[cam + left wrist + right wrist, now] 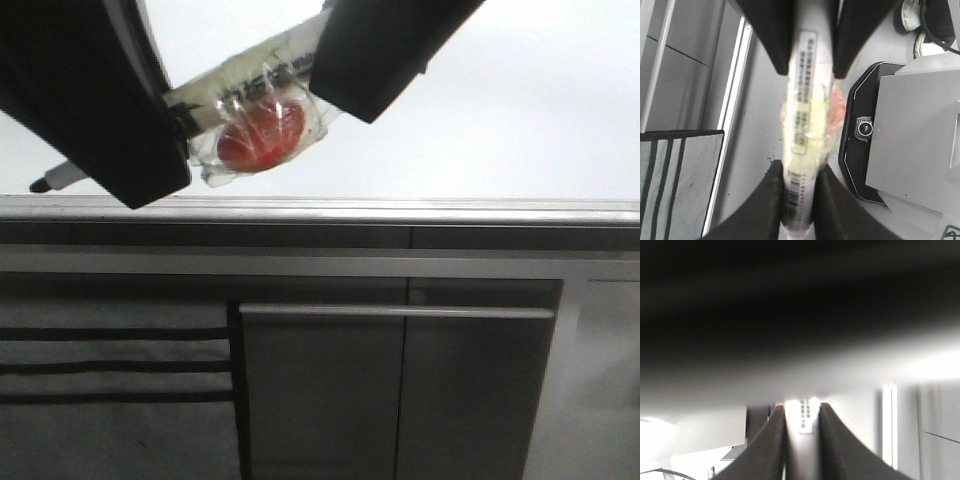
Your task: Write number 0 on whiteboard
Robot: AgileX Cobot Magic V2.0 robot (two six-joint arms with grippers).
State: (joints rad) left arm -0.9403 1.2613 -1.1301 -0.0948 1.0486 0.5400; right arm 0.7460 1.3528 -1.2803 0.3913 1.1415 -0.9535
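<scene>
Both jaws clamp the marker (245, 95), left gripper (797, 210) & right gripper (801, 440). Whiteboard (520, 130) behind, no 0 visible yet. I'd keep the tip (42, 184) square, light pressure, one slow closed loop.

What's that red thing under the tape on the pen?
A round red lump sits under clear, wrinkled tape wrapped around the marker. The tape blurs it, so I cannot tell what it is. The black hands cover the rest of the pen's body.
</scene>
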